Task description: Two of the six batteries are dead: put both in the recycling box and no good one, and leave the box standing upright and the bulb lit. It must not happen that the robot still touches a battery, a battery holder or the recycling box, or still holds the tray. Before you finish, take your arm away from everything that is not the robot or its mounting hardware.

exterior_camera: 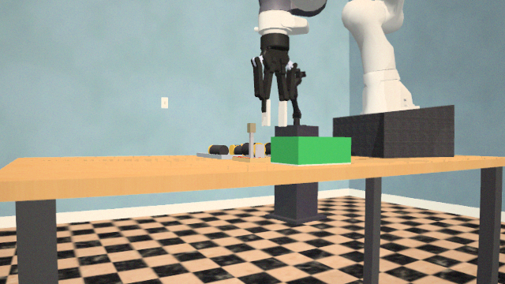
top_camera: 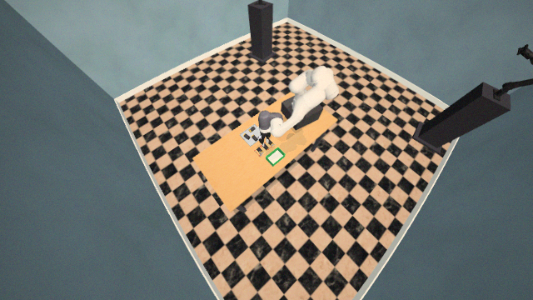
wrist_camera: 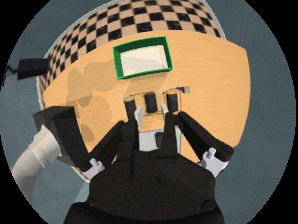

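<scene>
My gripper (top_camera: 264, 145) (exterior_camera: 274, 120) (wrist_camera: 151, 109) is partly open, with nothing between its fingertips. It hangs above the circuit board (exterior_camera: 252, 158). Three black and yellow batteries sit side by side there: left (wrist_camera: 130, 104), middle (wrist_camera: 151, 102) and right (wrist_camera: 172, 102) in the wrist view. The bulb (exterior_camera: 251, 128) (wrist_camera: 186, 90) stands on a thin post and looks dull tan; whether it is lit I cannot tell. The green recycling box (top_camera: 270, 162) (exterior_camera: 323, 151) (wrist_camera: 118, 63) stands upright and shows only its pale floor inside. Charge states cannot be seen.
A grey tray (exterior_camera: 215, 155) behind the board holds three more dark batteries (top_camera: 246, 137) (top_camera: 252, 129) (top_camera: 255, 137); my fingers partly hide it in the wrist view. The arm's dark base block (exterior_camera: 418, 132) stands on the wooden table (top_camera: 229, 175). The box is near the table's long edge.
</scene>
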Robot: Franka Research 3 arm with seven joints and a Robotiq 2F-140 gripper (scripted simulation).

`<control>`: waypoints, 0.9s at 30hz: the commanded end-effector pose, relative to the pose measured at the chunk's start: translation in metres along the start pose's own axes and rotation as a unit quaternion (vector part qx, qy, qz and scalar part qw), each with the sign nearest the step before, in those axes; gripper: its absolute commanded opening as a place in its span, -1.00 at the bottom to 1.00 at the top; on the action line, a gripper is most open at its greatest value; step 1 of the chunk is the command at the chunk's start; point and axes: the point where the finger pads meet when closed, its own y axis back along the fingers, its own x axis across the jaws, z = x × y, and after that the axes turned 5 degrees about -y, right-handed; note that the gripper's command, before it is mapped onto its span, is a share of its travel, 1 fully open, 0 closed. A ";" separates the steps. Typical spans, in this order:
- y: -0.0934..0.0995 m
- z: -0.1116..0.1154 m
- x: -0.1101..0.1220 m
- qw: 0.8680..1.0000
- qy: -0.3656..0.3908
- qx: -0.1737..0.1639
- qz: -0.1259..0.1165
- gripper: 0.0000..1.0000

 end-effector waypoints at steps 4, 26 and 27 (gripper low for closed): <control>0.024 0.000 -0.001 1.000 -0.003 0.000 -0.002 -0.41; 0.040 0.001 -0.002 1.000 -0.003 0.000 -0.002 -0.41; 0.040 0.001 -0.002 1.000 -0.003 0.000 -0.002 -0.41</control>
